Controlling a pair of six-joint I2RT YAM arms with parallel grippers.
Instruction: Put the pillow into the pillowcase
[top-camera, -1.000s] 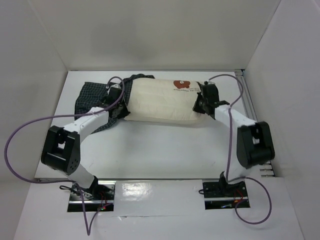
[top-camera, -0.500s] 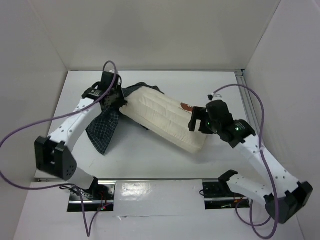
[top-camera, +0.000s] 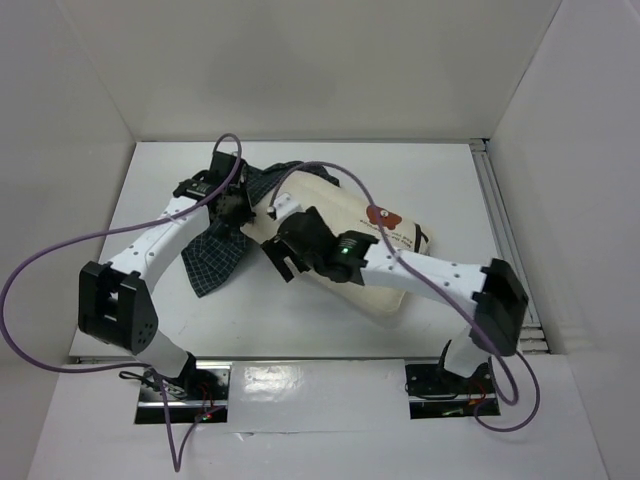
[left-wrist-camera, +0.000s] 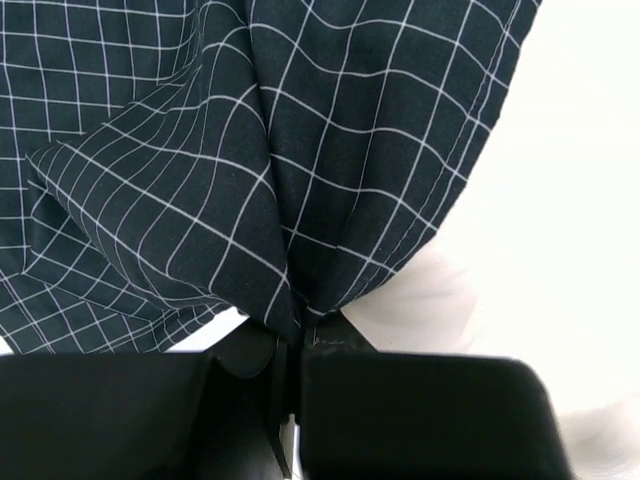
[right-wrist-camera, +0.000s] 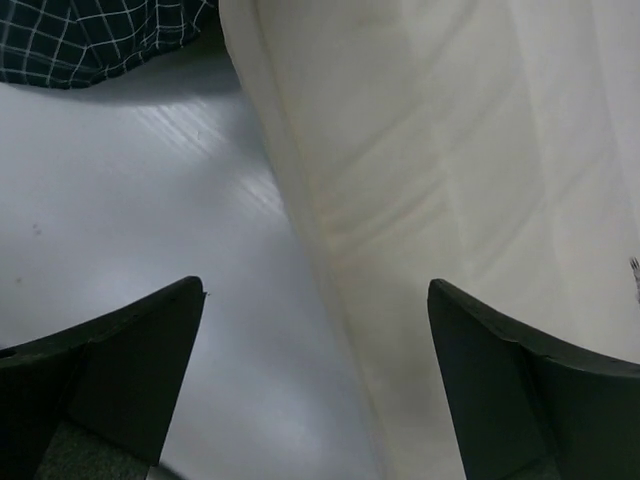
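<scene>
Currently your left pincer (left-wrist-camera: 290, 345) clenches the navy grid-checked fabric pillowcase (left-wrist-camera: 300, 150) at ten o'clock of the plump cream pillow (right-wrist-camera: 470, 150); your right pincer (right-wrist-camera: 315, 340) gapes released.

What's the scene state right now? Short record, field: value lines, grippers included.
pillow: cream, lying diagonally on the table, mostly uncovered
pillowcase: dark with a white check, bunched at the pillow's far-left end
left gripper: shut on a fold of the pillowcase
right gripper: open, above the pillow's long edge, holding nothing
task status: pillow not yet inside the pillowcase
</scene>
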